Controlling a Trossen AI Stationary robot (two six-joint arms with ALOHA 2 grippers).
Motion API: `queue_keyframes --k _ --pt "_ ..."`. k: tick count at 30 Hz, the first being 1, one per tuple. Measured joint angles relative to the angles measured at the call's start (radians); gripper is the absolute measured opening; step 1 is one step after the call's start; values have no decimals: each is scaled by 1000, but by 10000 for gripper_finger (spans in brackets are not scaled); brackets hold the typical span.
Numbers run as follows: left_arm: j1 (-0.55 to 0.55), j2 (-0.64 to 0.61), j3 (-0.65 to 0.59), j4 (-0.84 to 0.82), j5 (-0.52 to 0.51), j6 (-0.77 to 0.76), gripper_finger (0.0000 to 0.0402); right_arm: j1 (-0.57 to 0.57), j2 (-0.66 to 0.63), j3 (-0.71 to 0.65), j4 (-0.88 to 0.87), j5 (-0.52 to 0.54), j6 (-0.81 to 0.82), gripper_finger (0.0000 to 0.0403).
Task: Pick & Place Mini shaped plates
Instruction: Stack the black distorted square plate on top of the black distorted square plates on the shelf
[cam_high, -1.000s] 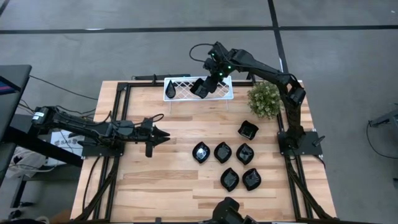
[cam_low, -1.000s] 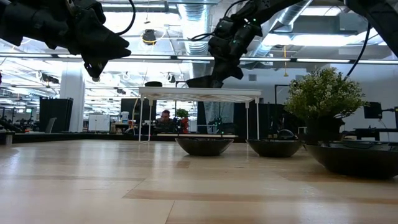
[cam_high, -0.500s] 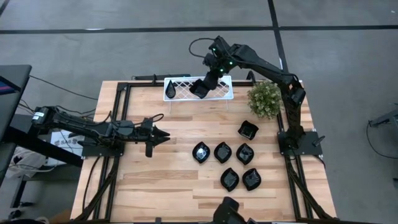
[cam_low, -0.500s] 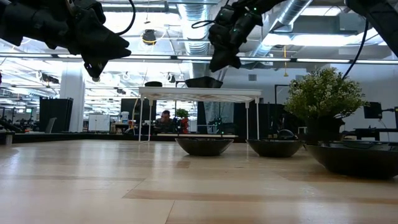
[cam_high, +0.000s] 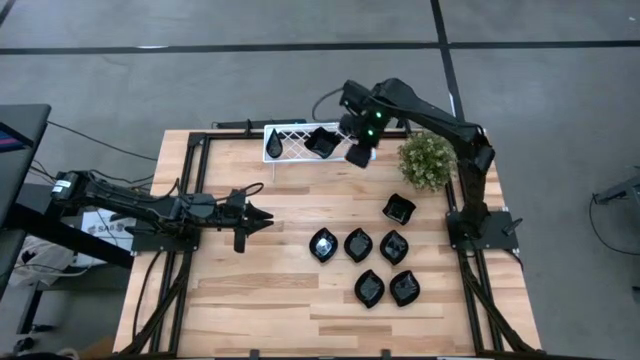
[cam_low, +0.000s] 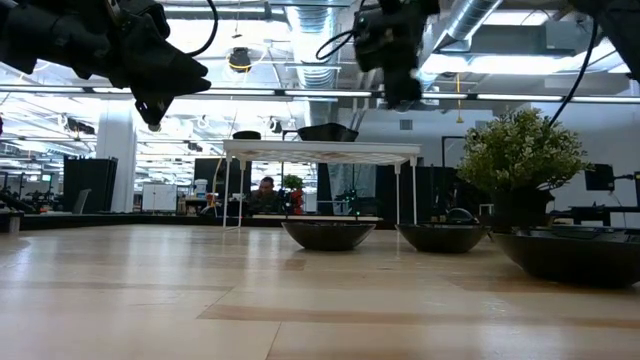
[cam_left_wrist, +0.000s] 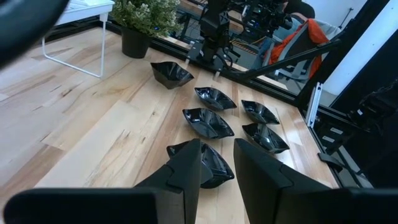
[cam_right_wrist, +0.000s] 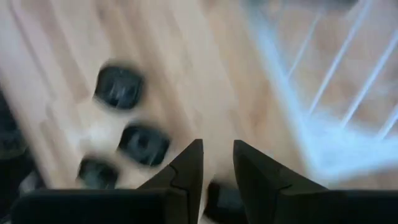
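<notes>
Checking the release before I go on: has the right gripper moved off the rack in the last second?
Yes. The right gripper has swung from over the white rack middle towards the plant, leaving a plate on the rack.

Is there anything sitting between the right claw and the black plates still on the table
Nothing visible blocks it. The right claw, empty, hangs by the white rack; bare wood lies between it and the six plates, the nearest a square plate. The plant stands off to the side of that path.
</notes>
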Motion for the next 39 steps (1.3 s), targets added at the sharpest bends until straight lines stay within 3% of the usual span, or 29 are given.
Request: queue_keyframes --k 7,13,19,25,31,39 --pt "0 0 0 0 1 0 97 121 -141 -90 -50 15 57 84" --pt "0 0 0 3 3 -8 97 198 -329 -365 -38 151 207 84" --pt "0 0 0 5 3 -8 97 246 -567 -720 194 150 476 84" --pt "0 0 0 7 3 -10 97 272 -743 -997 421 158 896 84" --pt "0 0 0 15 2 -11 97 320 -780 -1127 438 205 1203 84" --pt "0 0 0 23 0 -11 97 384 -726 -1202 445 262 1392 84"
